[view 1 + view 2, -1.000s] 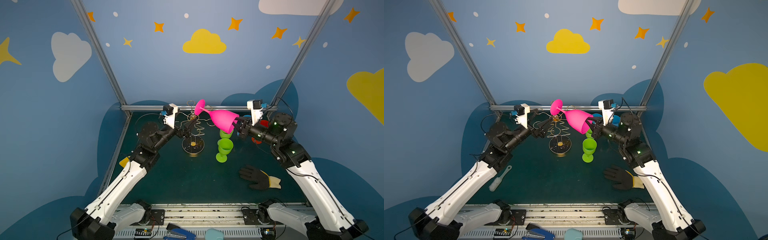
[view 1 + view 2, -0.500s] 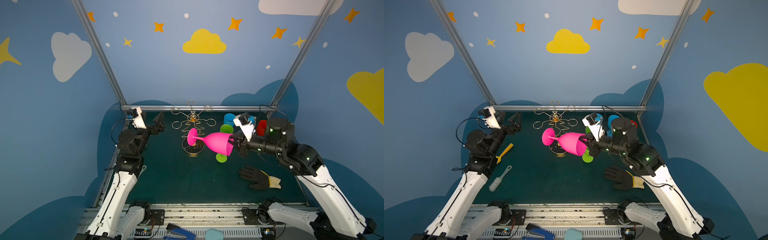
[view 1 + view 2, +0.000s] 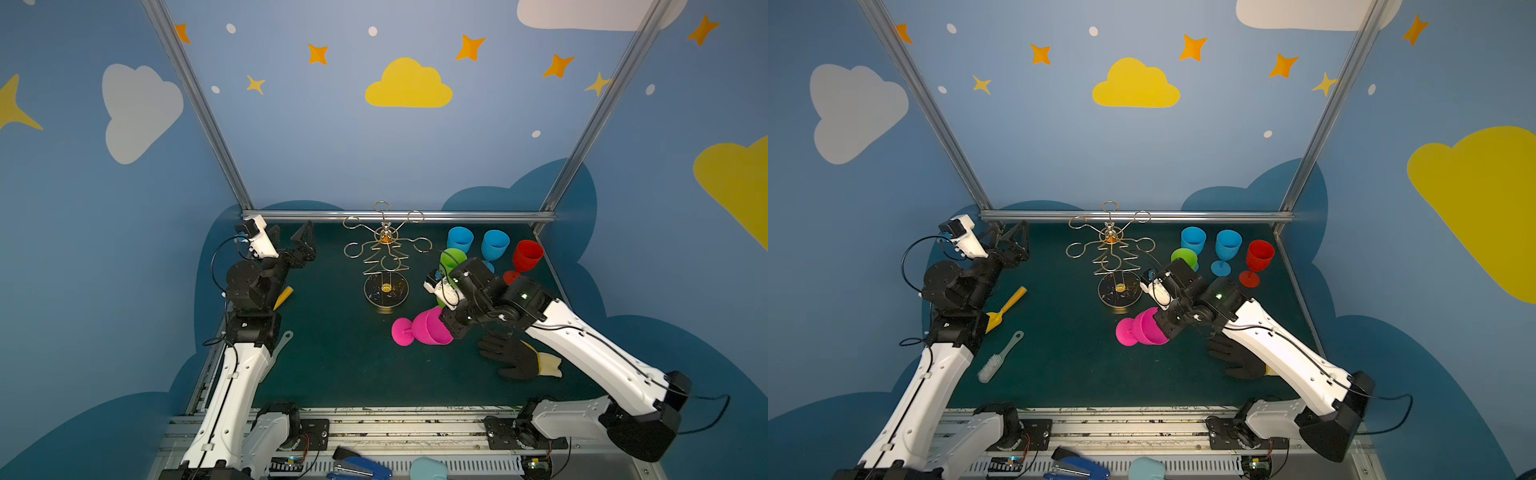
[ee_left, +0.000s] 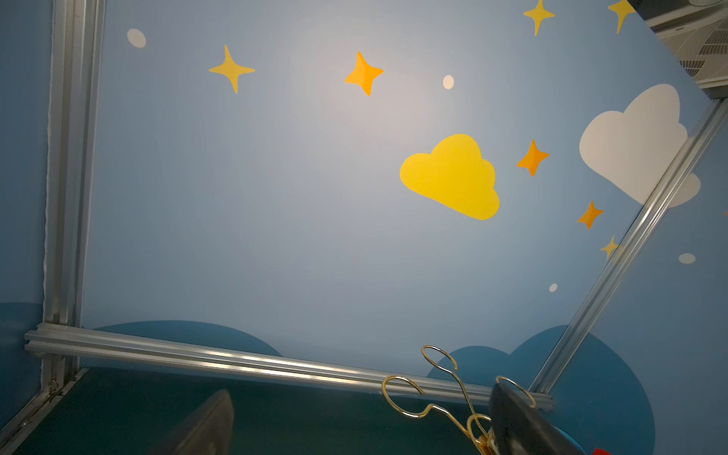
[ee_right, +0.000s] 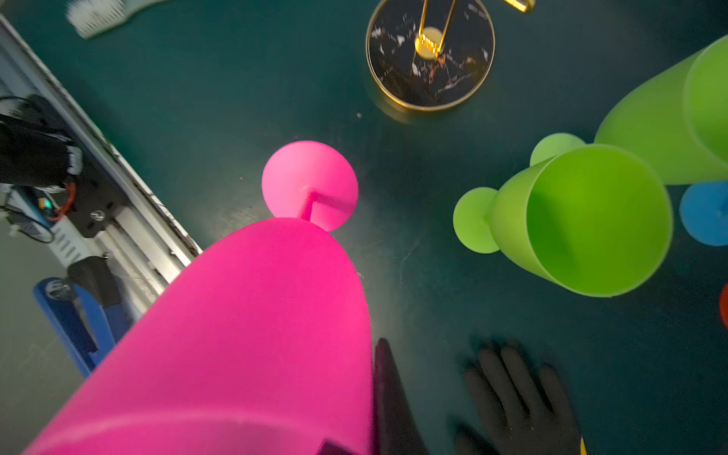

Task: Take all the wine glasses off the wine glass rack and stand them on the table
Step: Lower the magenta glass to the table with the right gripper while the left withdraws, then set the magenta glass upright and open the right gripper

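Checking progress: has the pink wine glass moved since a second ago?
Yes: the pink wine glass came down from the top of the wine glass rack to in front of its base.

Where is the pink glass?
In both top views the pink wine glass is held by the right gripper in front of the wine glass rack, left of the black glove.

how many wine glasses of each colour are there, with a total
pink wine glass: 1
green wine glasses: 2
blue wine glasses: 2
red wine glass: 1
total: 6
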You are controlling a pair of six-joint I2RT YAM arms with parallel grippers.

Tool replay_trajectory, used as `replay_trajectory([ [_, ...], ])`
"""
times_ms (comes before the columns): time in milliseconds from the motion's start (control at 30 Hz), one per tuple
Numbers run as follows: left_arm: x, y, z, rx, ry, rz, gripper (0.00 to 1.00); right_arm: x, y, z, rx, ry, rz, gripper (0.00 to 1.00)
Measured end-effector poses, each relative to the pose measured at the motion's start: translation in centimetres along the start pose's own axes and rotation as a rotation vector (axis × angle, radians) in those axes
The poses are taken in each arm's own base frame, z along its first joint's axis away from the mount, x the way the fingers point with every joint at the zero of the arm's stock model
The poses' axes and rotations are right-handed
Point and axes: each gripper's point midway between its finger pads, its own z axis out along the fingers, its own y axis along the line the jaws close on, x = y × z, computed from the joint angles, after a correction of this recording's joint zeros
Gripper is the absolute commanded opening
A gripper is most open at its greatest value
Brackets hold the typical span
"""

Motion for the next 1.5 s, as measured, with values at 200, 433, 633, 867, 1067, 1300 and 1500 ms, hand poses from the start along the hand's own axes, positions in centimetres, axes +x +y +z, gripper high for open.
replay_trajectory([
  [200, 0.5, 0.6, -0.2, -0.014, 0.008, -0.004, 1.00, 0.8, -0.9, 3.8, 0.056, 0.125, 0.038, 0.00],
  [433, 0.3, 0.8, -0.5, -0.023, -0.002, -0.001, 1.00, 0.9, -1.5, 7.9, 0.112, 0.296, 0.130, 0.00],
  [633, -0.1, 1.0, -0.7, -0.030, -0.012, 0.002, 1.00, 0.6, -1.3, 8.4, 0.108, 0.289, 0.161, 0.13],
  [867, -0.5, 0.9, -0.9, -0.030, -0.022, 0.004, 1.00, 0.2, -0.9, 8.4, 0.090, 0.273, 0.174, 0.49],
  [1067, -0.8, 0.9, -1.1, -0.038, -0.033, 0.009, 1.00, -1.4, -0.7, 6.7, 0.075, 0.191, 0.162, 0.66],
  [1300, -1.0, 1.1, -1.4, -0.050, -0.040, 0.018, 1.00, -4.0, -0.6, 1.6, 0.042, -0.014, 0.122, 0.75],
  [1500, 0.2, 1.6, -1.5, -0.067, -0.012, 0.036, 1.00, -4.5, -1.4, -3.9, 0.035, -0.286, 0.082, 0.88],
])
